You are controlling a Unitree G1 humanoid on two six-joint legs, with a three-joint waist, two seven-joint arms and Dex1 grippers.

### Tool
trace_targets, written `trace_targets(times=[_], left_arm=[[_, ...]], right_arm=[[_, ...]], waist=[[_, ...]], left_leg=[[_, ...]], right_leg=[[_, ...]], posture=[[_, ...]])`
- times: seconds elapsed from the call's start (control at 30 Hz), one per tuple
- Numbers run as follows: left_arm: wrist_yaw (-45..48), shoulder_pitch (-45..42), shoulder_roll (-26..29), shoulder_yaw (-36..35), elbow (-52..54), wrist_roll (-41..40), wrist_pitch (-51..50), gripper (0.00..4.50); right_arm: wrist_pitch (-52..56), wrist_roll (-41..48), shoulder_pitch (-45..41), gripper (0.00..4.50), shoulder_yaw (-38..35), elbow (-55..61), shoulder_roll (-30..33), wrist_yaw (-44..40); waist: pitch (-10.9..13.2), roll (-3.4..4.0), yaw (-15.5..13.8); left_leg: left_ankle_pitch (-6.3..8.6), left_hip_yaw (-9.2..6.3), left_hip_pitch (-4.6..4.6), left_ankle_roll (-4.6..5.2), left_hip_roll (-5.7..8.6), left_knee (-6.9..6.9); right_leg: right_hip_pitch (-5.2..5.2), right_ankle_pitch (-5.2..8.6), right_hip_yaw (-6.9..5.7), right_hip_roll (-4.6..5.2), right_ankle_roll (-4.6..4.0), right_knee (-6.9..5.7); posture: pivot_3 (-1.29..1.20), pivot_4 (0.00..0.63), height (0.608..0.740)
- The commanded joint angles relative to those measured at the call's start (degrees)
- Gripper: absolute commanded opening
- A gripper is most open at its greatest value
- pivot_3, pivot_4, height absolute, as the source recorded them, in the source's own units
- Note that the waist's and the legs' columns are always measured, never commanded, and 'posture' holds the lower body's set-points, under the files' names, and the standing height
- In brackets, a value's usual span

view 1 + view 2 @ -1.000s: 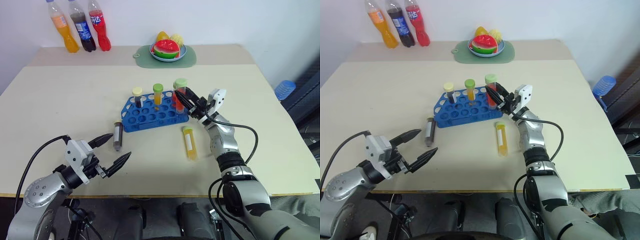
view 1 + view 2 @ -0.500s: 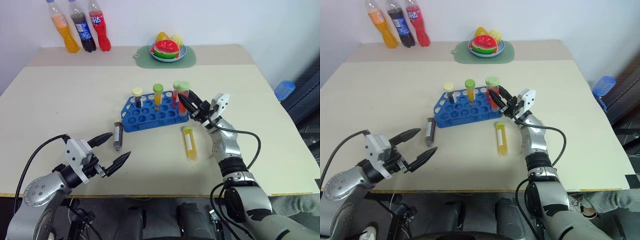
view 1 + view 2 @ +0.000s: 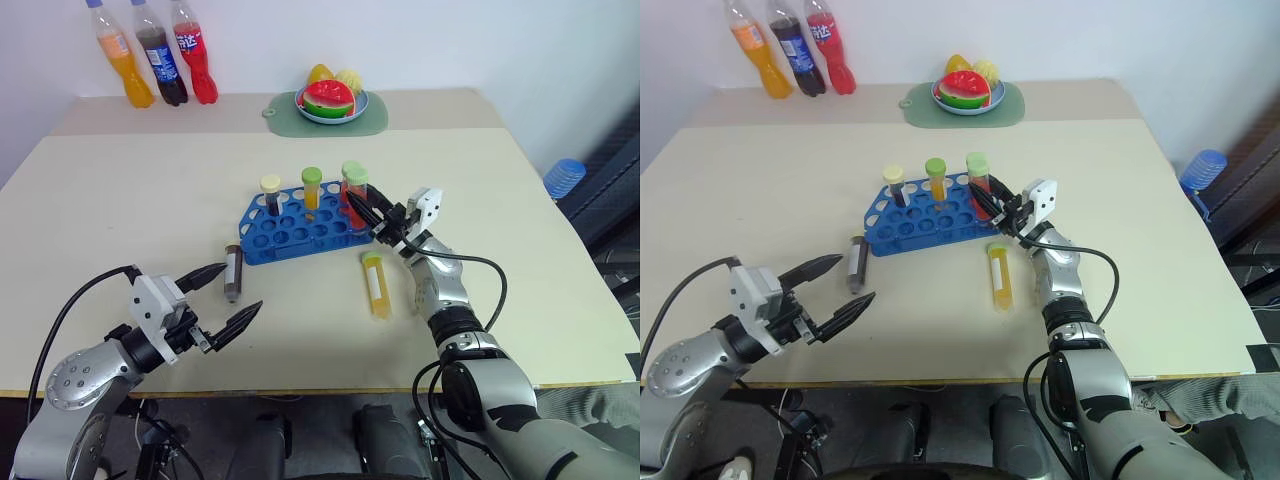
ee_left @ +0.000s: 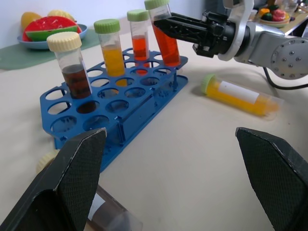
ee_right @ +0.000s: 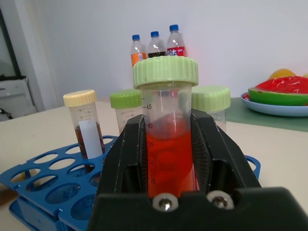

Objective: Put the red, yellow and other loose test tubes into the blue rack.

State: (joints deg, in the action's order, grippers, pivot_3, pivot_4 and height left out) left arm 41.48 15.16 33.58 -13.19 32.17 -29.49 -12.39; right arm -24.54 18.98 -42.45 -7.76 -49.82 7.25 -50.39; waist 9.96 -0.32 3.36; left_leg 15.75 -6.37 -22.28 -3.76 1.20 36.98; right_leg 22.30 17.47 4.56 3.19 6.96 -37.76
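Observation:
The blue rack (image 3: 290,232) stands mid-table with a cream-capped dark tube (image 3: 271,192), a green-capped yellow tube (image 3: 313,186) and a green-capped red tube (image 4: 139,38) upright in it. My right gripper (image 3: 360,207) is shut on another green-capped red test tube (image 5: 168,144), which stands upright with its lower end in the rack's right end. A yellow test tube (image 3: 377,284) lies on the table just in front of that gripper. A dark tube (image 3: 233,272) lies in front of the rack's left end. My left gripper (image 3: 240,290) hangs open near the table's front, close to the dark tube.
Three drink bottles (image 3: 152,65) stand at the back left. A plate of fruit (image 3: 331,100) on a green mat sits at the back middle. A bare table top (image 3: 120,200) stretches left of the rack, and another bare stretch (image 3: 520,230) lies to the right.
My right gripper has lowered the red tube a little at the rack's right end. The left arm has kept still.

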Motion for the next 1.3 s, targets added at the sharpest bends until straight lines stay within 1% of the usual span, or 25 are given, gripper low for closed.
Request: trace_targets(times=[0.03, 0.13, 0.17, 0.23, 0.3, 0.4, 0.43, 0.47, 0.5, 0.53, 0.57, 0.6, 0.67, 0.7, 0.73, 0.77, 0.83, 0.97, 1.07, 1.13, 1.3], left_arm=[[-0.18, -0.25, -0.04, -0.98, 1.10, -0.64, 0.23, 4.50], [-0.38, -1.10, -0.32, -0.28, 0.49, -0.40, 0.24, 4.50], [-0.56, -1.46, -0.46, 0.09, 0.38, -0.28, 0.17, 4.50], [-0.50, -2.34, -0.93, 1.05, -0.40, -0.05, 0.41, 4.50], [-0.14, -3.32, -1.49, 2.12, -1.73, 0.34, 0.82, 4.50], [0.87, -5.80, -2.34, 4.37, -4.44, 1.10, 1.62, 4.50], [1.15, -6.62, -2.62, 5.04, -5.21, 1.32, 1.86, 4.50], [1.58, -7.61, -2.94, 5.66, -6.18, 1.42, 2.10, 4.50], [2.25, -8.83, -3.35, 6.52, -7.61, 1.54, 2.38, 4.50], [2.86, -9.88, -3.70, 7.26, -8.91, 1.72, 2.63, 4.50], [3.65, -11.09, -4.09, 8.18, -10.37, 1.85, 2.93, 4.50], [4.14, -11.94, -4.43, 8.85, -11.33, 2.05, 3.16, 4.50], [5.41, -14.03, -5.08, 10.18, -13.56, 2.60, 3.87, 4.50], [5.82, -14.94, -5.37, 10.67, -14.50, 2.88, 4.21, 4.50], [6.06, -15.62, -5.65, 11.05, -15.16, 3.15, 4.45, 4.50], [6.35, -16.21, -5.84, 11.31, -15.79, 3.29, 4.66, 4.50], [6.68, -16.88, -6.07, 11.65, -16.49, 3.40, 4.90, 4.50], [7.52, -16.89, -6.15, 11.86, -17.43, 3.58, 5.47, 4.50], [7.74, -16.92, -6.32, 11.90, -17.44, 3.71, 5.55, 4.50], [7.92, -16.97, -6.41, 11.93, -17.23, 3.61, 5.47, 4.50], [11.37, -16.19, -5.43, 12.27, -15.61, 2.03, 5.01, 4.50]], right_arm=[[-0.67, 0.29, 1.24, 2.66, -0.07, 2.11, -0.63, -0.86], [-3.07, -3.46, 2.23, 4.13, 0.64, 5.12, 0.54, 4.54], [-3.37, -4.67, 2.72, 4.44, 1.06, 6.45, 1.32, 5.64], [-2.02, -7.48, 4.97, 4.44, 2.06, 11.81, 3.57, 8.14], [2.87, -9.72, 7.80, 4.44, 3.43, 18.83, 6.19, 9.93], [16.05, -13.76, 12.54, 4.44, 4.98, 33.10, 10.91, 14.02], [21.96, -13.20, 14.25, 4.44, 5.78, 38.35, 13.10, 12.76], [31.83, -13.76, 16.02, 4.44, 6.74, 45.24, 17.28, 11.04], [47.39, -10.05, 16.72, 4.44, 6.60, 52.79, 22.08, 9.82], [61.53, -7.81, 16.51, 4.44, 6.91, 58.42, 26.09, 9.13], [76.36, -5.91, 15.26, 4.44, 7.35, 62.84, 28.92, 9.81], [86.62, -4.37, 13.97, 4.44, 7.66, 65.64, 30.56, 10.57], [107.71, -0.75, 9.23, 4.44, 6.20, 69.39, 29.07, 12.04], [113.33, 1.30, 7.84, 4.44, 5.63, 70.45, 28.51, 12.28], [116.31, 3.09, 7.08, 4.44, 5.23, 70.92, 28.36, 12.74], [117.04, 5.55, 6.79, 4.44, 4.66, 70.58, 28.35, 13.93], [117.04, 10.50, 6.54, 4.44, 3.89, 70.05, 28.99, 16.48], [117.04, 23.86, 6.26, 4.44, 1.83, 66.37, 29.73, 24.18], [117.04, 34.63, 5.46, 4.44, 0.55, 62.13, 27.94, 33.40], [117.04, 40.33, 4.38, 4.44, 0.58, 59.69, 27.40, 39.37], [117.04, 49.85, 2.68, 4.44, 1.30, 55.33, 25.50, 53.05]], waist=[[0.00, 0.01, 0.07], [0.03, 0.05, 0.18], [0.03, 0.05, 0.18], [0.04, 0.06, -0.06], [0.04, 0.06, -0.28], [0.04, 0.07, -0.74], [0.04, 0.07, -0.84], [0.04, 0.07, -0.84], [0.04, 0.06, -0.69], [0.12, 0.21, -0.77], [0.28, 0.48, -1.54], [0.27, 0.52, -2.04], [0.21, 0.35, -1.92], [0.21, 0.35, -1.70], [0.21, 0.36, -1.58], [0.21, 0.34, -1.63], [0.23, 0.35, -1.76], [0.26, 0.31, -2.21], [0.26, 0.30, -2.23], [0.26, 0.30, -2.14], [0.26, 0.30, -2.15]], left_leg=[[0.00, -0.01, 0.00, 0.00, 0.00, 0.00], [0.00, -0.01, -0.01, 0.00, 0.00, -0.02], [0.00, -0.01, -0.01, 0.00, 0.00, -0.01], [0.00, -0.01, -0.01, 0.00, 0.01, -0.01], [0.00, -0.01, -0.02, -0.01, 0.03, 0.00], [0.00, -0.02, -0.03, -0.01, 0.04, 0.00], [0.00, -0.02, -0.03, -0.01, 0.04, 0.00], [0.00, -0.02, -0.05, -0.01, 0.04, 0.01], [0.00, -0.02, -0.05, -0.01, 0.04, 0.01], [-0.01, -0.01, -0.04, -0.01, 0.02, 0.02], [-0.01, 0.00, -0.05, -0.01, 0.03, 0.03], [-0.01, -0.10, -0.16, -0.01, 0.10, 0.10], [-0.01, -0.17, -0.16, -0.01, 0.13, 0.10], [-0.01, -0.16, -0.14, 0.00, 0.06, 0.08], [-0.01, -0.17, -0.13, 0.00, 0.03, 0.07], [-0.01, -0.17, -0.13, 0.00, 0.02, 0.04], [0.00, -0.13, -0.15, 0.00, 0.02, 0.03], [0.00, -0.03, -0.24, 0.01, 0.09, 0.04], [0.00, -0.02, -0.24, 0.01, 0.08, 0.03], [0.00, -0.02, -0.24, 0.01, 0.07, 0.04], [0.00, -0.02, -0.24, 0.01, 0.04, 0.03]], right_leg=[[0.01, 0.00, 0.00, 0.00, 0.00, 0.00], [0.03, 0.00, 0.00, 0.00, 0.00, 0.00], [0.04, 0.00, 0.01, 0.01, 0.00, -0.01], [0.04, 0.00, 0.01, 0.01, 0.00, -0.01], [0.05, 0.00, 0.01, 0.02, 0.00, -0.01], [0.06, 0.00, 0.01, 0.03, 0.00, -0.02], [0.06, 0.00, 0.01, 0.03, 0.00, -0.02], [0.08, 0.00, 0.01, 0.02, 0.00, -0.03], [0.08, 0.01, 0.01, 0.02, 0.00, -0.03], [0.07, 0.00, 0.03, 0.01, 0.00, -0.03], [0.06, 0.00, 0.03, 0.02, 0.00, -0.03], [0.11, 0.02, 0.00, 0.16, 0.02, -0.01], [0.12, 0.01, 0.01, 0.16, 0.00, 0.01], [0.11, 0.00, 0.02, 0.06, -0.03, 0.03], [0.12, -0.02, 0.01, 0.02, -0.06, 0.03], [0.12, -0.03, -0.01, -0.01, -0.07, 0.02], [0.08, -0.02, -0.08, 0.00, -0.07, 0.10], [0.07, -0.03, -0.07, 0.12, -0.04, 0.25], [0.06, -0.03, -0.08, 0.11, -0.04, 0.27], [0.05, -0.03, -0.08, 0.09, -0.04, 0.26], [0.07, -0.03, -0.07, 0.05, -0.04, 0.25]], posture=[[0.00, 0.150, 0.740], [0.00, 0.150, 0.740], [0.00, 0.150, 0.740], [0.00, 0.150, 0.740], [0.00, 0.150, 0.740], [0.00, 0.150, 0.740], [0.00, 0.150, 0.740], [0.00, 0.150, 0.740], [0.00, 0.150, 0.740], [0.00, 0.150, 0.740], [0.00, 0.150, 0.740], [0.00, 0.150, 0.740], [0.00, 0.150, 0.740], [0.00, 0.150, 0.740], [0.00, 0.150, 0.740], [0.00, 0.150, 0.740], [0.00, 0.150, 0.740], [0.00, 0.150, 0.740], [0.00, 0.150, 0.740], [0.00, 0.150, 0.740], [0.00, 0.150, 0.740]])
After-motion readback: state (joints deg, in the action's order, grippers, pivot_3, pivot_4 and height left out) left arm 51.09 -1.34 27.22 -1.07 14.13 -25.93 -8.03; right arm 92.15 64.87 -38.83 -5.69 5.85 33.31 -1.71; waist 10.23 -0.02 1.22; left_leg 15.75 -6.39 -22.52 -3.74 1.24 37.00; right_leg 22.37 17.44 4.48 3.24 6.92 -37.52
